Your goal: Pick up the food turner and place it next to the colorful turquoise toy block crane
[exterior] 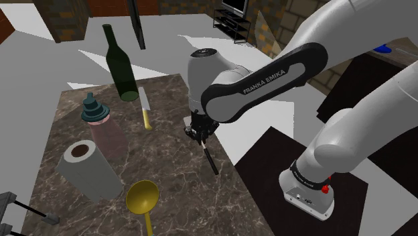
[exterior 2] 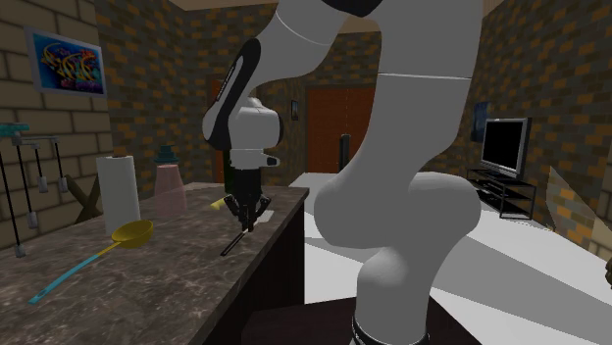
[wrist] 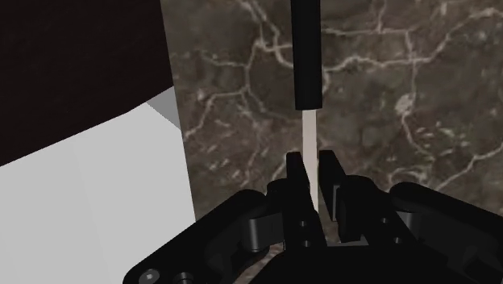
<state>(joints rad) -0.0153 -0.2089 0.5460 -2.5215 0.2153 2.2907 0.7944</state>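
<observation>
My gripper point(wrist: 313, 173) is shut on the food turner point(wrist: 305, 56), clasping its thin pale neck between the fingers while the black handle points away over the dark marble table point(wrist: 387, 97). In the shoulder view the gripper point(exterior: 199, 137) hangs near the table's right edge and the turner's handle point(exterior: 212, 159) slants down from it. In the second exterior view the turner point(exterior 2: 235, 240) slopes from the gripper point(exterior 2: 243, 221) to just above the tabletop. The toy block crane point(exterior: 19, 209), grey with thin black rods, stands at the table's near left corner; its top looks turquoise point(exterior 2: 22, 132).
On the table stand a green bottle point(exterior: 120, 67), a yellow-handled knife point(exterior: 145, 107), a pink bottle with a teal cap point(exterior: 102, 127), a paper towel roll point(exterior: 87, 167) and a yellow ladle point(exterior: 142, 199). The table edge point(exterior: 231, 167) drops off beside the gripper.
</observation>
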